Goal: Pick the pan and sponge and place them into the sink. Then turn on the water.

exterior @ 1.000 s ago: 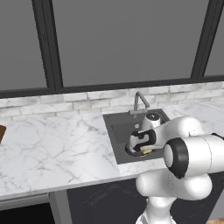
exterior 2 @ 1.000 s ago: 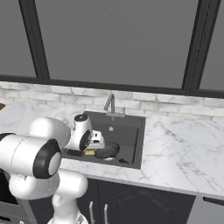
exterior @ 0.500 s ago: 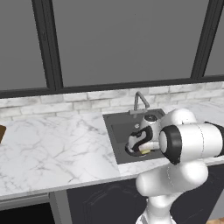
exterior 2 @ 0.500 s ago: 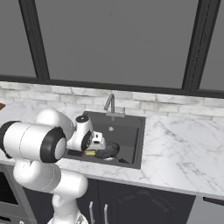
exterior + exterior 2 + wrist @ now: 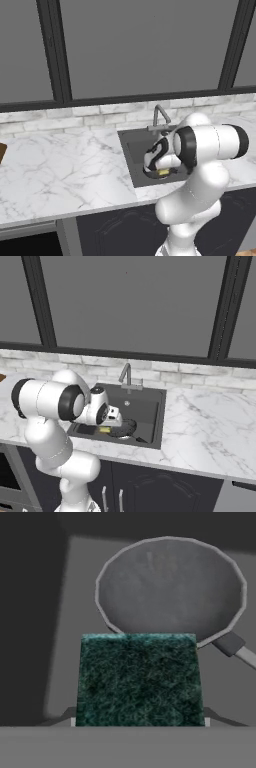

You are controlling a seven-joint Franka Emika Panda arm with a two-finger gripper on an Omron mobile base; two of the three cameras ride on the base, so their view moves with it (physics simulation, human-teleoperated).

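Observation:
The dark grey pan lies flat on the floor of the sink, its handle pointing off to one side. My gripper hangs low inside the basin, shut on the sponge. The sponge's dark green face spans the gap between the fingers, just short of the pan's rim. From the base views the sponge's yellow body peeks out under the hand, next to the pan. The water is out of view at the grey faucet.
White marble counter runs left of the sink and also right of it. A brick backsplash and dark window frames rise behind the faucet. My own bulky white arm leans over the sink's front edge.
The arm's big upper links have swung and risen while the hand stayed down in the basin with the sponge. The pan has not moved.

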